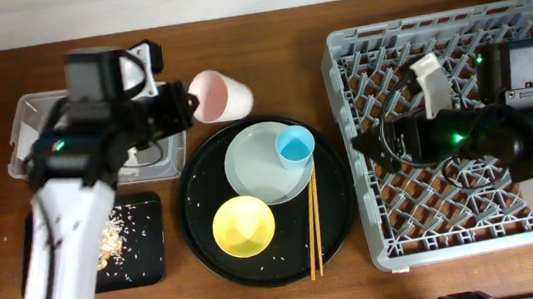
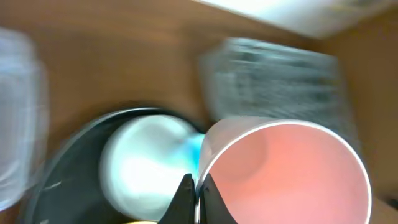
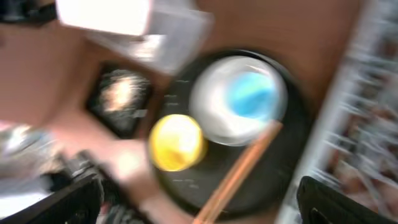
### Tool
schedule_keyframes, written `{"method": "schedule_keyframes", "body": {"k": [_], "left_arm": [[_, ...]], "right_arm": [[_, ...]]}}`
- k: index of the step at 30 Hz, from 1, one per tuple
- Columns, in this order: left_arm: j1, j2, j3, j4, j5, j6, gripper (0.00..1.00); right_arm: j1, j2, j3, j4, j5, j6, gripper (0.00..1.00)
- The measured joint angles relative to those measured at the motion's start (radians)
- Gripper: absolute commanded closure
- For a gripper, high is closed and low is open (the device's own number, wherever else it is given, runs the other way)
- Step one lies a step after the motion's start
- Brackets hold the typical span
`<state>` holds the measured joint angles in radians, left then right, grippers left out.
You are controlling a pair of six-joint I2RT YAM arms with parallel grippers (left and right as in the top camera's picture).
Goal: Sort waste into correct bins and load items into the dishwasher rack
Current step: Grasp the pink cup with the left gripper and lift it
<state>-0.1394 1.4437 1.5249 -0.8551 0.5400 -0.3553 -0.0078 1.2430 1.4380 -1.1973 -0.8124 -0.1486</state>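
My left gripper (image 1: 191, 103) is shut on the rim of the pink cup (image 1: 222, 94), which is tipped on its side just beyond the round tray's far edge. In the left wrist view one finger (image 2: 183, 202) is outside the rim and the other inside the pink cup (image 2: 286, 168). The blue cup (image 1: 295, 146) stands on the pale plate (image 1: 258, 165). The yellow bowl (image 1: 244, 224) and the chopsticks (image 1: 313, 220) lie on the same tray. Waste in view is food scraps (image 1: 116, 237) in the shallow black bin (image 1: 148, 259). My right gripper (image 1: 362, 146) is open at the left edge of the dishwasher rack (image 1: 464, 207).
The large round black tray (image 1: 204, 217) with stray rice grains sits mid-table. The clear box bin (image 1: 32, 121) is largely hidden under my left arm. The right wrist view is blurred; it shows the yellow bowl (image 3: 177, 142), blue cup (image 3: 252, 94) and chopsticks (image 3: 239, 171).
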Motion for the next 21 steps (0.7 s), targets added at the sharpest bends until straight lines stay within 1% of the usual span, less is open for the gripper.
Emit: {"method": "schedule_keyframes", "body": {"k": [1, 2, 4, 8, 10, 13, 17, 19, 21], "left_arm": [[0.005, -0.019, 0.003, -0.001, 0.126, 0.025, 1.0], [0.002, -0.026, 0.004, -0.002, 0.286, 0.055, 1.0], [0.002, -0.015, 0.004, -0.005, 0.486, 0.095, 1.0], [-0.02, -0.012, 0.003, 0.043, 0.672, 0.126, 1.0], [-0.067, -0.012, 0.002, 0.102, 0.716, 0.131, 1.0], [-0.14, -0.012, 0.002, 0.165, 0.736, 0.132, 1.0], [-0.167, -0.012, 0.002, 0.173, 0.691, 0.132, 1.0], [-0.169, -0.011, 0.002, 0.197, 0.666, 0.132, 1.0], [-0.169, -0.01, 0.002, 0.208, 0.642, 0.132, 1.0]], "right_arm": [[0.0, 0.0, 0.0, 0.005, -0.075, -0.026, 0.02], [0.0, 0.0, 0.0, 0.014, -0.159, -0.053, 0.02], [0.0, 0.0, 0.0, 0.028, -0.289, -0.079, 0.02], [0.0, 0.0, 0.002, 0.05, -0.416, -0.094, 0.01], [0.0, 0.0, 0.002, 0.051, -0.469, -0.095, 0.0], [0.0, 0.0, 0.002, 0.052, -0.508, -0.097, 0.05], [0.0, 0.0, 0.002, 0.053, -0.552, -0.098, 0.15], [0.0, 0.0, 0.003, 0.053, -0.571, -0.098, 0.16], [0.009, 0.0, 0.003, 0.053, -0.578, -0.099, 0.19]]}}
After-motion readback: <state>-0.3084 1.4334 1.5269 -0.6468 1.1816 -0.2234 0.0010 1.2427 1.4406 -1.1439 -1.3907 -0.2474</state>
